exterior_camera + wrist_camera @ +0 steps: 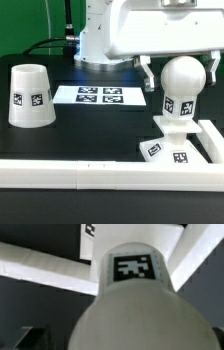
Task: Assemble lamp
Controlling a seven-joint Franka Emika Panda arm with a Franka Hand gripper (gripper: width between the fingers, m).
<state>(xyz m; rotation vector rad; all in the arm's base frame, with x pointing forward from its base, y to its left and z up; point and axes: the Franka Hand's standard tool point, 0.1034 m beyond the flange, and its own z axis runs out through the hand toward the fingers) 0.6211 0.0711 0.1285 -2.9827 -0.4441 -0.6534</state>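
Closest to the lens in the exterior view, a long white rail (60,172) runs across the front edge of the black worktop (90,125) and turns back at the exterior view's right. Just behind that corner lies the flat square base (170,150), tags facing the camera. The bulb (185,70) stands upright on it, round head uppermost.

The white arm (150,30) reaches down from above. Its end effector (181,82) is spread, one finger on each side of the bulb's head, and neither looks to be pressing it.

Well apart, toward the exterior view's left, the shade (30,97) stands on its wide end with a tag showing. The marker board (100,96) lies flat between the shade and the bulb, farther back. Behind the worktop a black cable (68,20) hangs beside a patch of green.

From the wrist view, the bulb (130,308) fills the middle and lower part. It is seen along its length, and one square tag on it is sharp. White bars (40,263) cross behind it over the dark worktop (30,232); I cannot tell what they belong to. This view shows the tag's pattern close up, but the shade, the marker board and the room appear only in the exterior view. The fingers cannot be made out here.
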